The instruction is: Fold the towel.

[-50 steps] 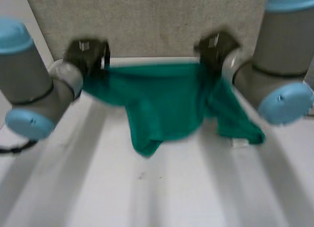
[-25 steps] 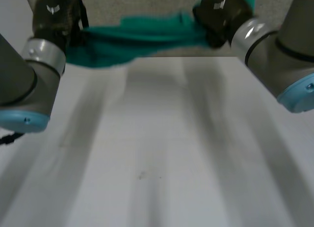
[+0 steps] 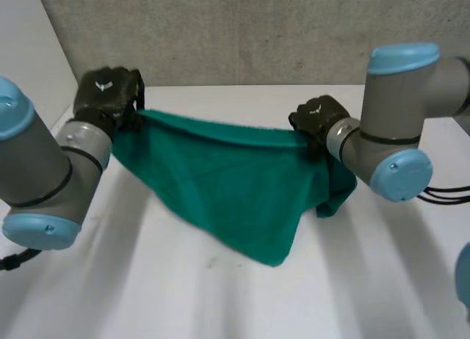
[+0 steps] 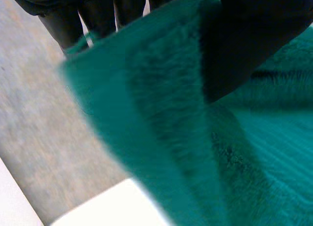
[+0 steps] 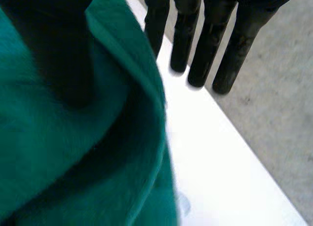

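left hand point(image 3: 110, 95) and right hand point(image 3: 316, 119), each pinch-tight on an upper end of the green towel point(image 3: 235, 179)

A white table point(image 3: 220, 295) takes up the near part of the room, its top smooth and matte under soft, even light, bare but for a small dark speck point(image 3: 213, 263) near its middle. Beyond the table's straight far edge lies a grey, speckled surface point(image 3: 242, 31) with a rough, felt-like grain; whether it is an upright panel or carpeted floor cannot be told, and both wrist views show the same grey grain point(image 4: 39, 113) meeting the table's white edge point(image 5: 215, 152). At the left of the head view, a plain, pale wall point(image 3: 29, 53) borders the grey surface along a slanting line.
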